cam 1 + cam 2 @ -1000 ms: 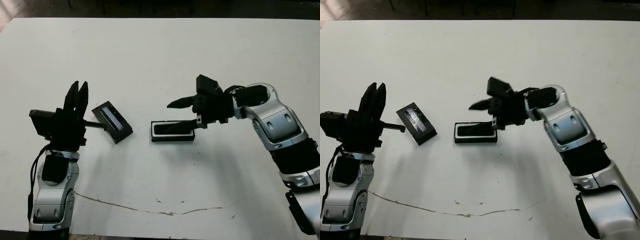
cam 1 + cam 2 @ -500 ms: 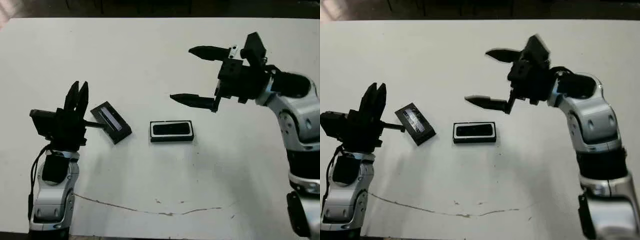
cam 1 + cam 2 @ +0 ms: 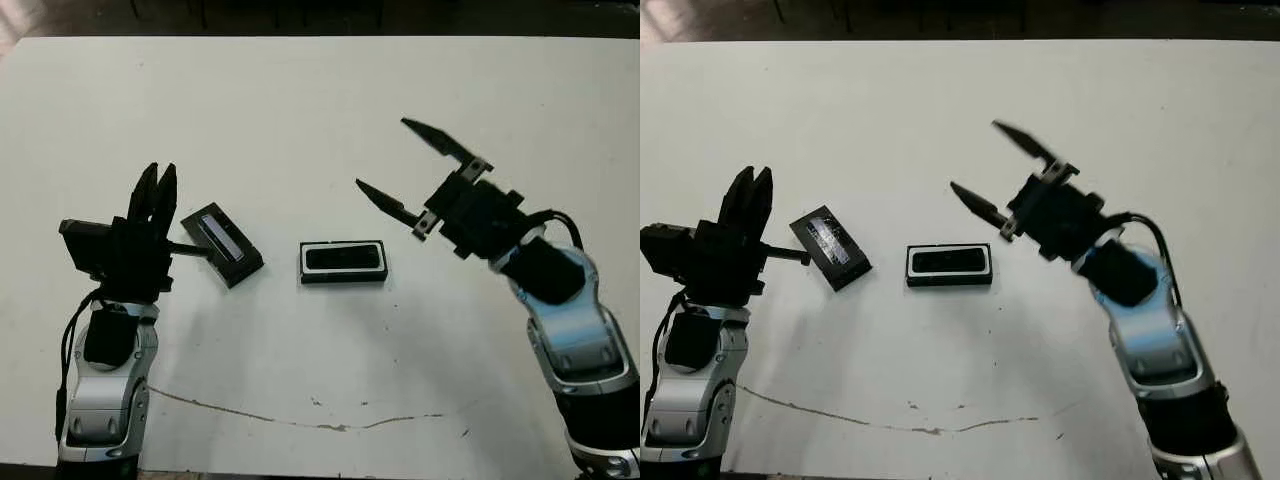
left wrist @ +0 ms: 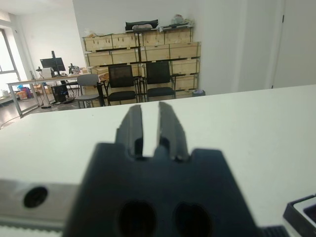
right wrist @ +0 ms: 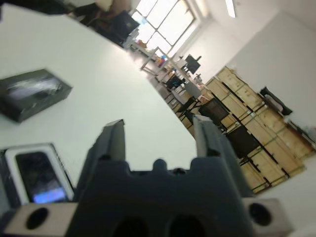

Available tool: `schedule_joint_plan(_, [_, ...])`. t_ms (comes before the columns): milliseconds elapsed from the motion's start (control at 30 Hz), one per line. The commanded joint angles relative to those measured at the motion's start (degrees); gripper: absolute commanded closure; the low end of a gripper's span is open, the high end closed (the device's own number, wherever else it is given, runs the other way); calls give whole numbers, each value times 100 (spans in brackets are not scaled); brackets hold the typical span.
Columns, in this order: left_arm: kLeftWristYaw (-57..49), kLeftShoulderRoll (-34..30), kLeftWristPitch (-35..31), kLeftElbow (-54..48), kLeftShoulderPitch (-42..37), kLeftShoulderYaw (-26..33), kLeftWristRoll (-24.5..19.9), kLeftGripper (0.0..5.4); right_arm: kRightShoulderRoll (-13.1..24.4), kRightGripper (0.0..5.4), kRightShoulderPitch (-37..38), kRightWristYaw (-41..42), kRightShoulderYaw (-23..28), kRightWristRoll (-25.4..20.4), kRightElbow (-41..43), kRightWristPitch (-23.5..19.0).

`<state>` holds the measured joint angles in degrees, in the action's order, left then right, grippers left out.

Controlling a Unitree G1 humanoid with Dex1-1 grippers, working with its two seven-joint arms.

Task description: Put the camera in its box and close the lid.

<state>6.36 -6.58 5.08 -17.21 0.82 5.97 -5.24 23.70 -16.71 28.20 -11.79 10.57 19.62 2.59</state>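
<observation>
Lying in white-lined box (image 3: pixel 343 262), glossy black camera (image 3: pixel 342 259), right tool (image 3: pixel 408 167) spread, left tool (image 3: pixel 155 189) closed, empty.

- White rectangular table (image 3: pixel 300 110): matte top, with a thin dark crack-like line (image 3: pixel 300 420) running across its near part, plus a few small dark specks beside that line.
- Stacked pale wooden crates (image 4: pixel 143 52): ranged along the far white wall, dark items resting on top.
- Two black office chairs (image 4: pixel 140 81): standing in front of the crates.
- Desk with a dark monitor (image 4: pixel 53 64): beside a bright window.
</observation>
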Motion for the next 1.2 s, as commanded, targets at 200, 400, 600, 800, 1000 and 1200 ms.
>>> schedule_joint_plan(200, [42, -92, 100, 90, 142, 48, 48, 540, 380, 486, 7, 354, -486, 680, -169, 240])
schedule_joint_plan(400, [11, -94, 12, 15, 173, 52, 75, 540, 433, 539, -127, 747, -695, 766, -387, -97])
schedule_joint_plan(600, [14, -80, 51, -3, 186, 39, 74, 540, 501, 539, -30, 891, -863, 961, -789, -167])
schedule_joint_plan(800, [-11, -58, -2, -1, 171, 18, 85, 540, 838, 539, 109, 1146, -1177, 1255, -1092, 249])
schedule_joint_plan(1000, [-24, -73, -35, -1, 122, 26, 105, 540, 1092, 539, 232, 1578, -1148, 1124, -891, 13])
schedule_joint_plan(1200, [-15, -88, -59, -38, 124, 53, 104, 540, 1296, 539, 547, 1626, -513, 486, -549, -133])
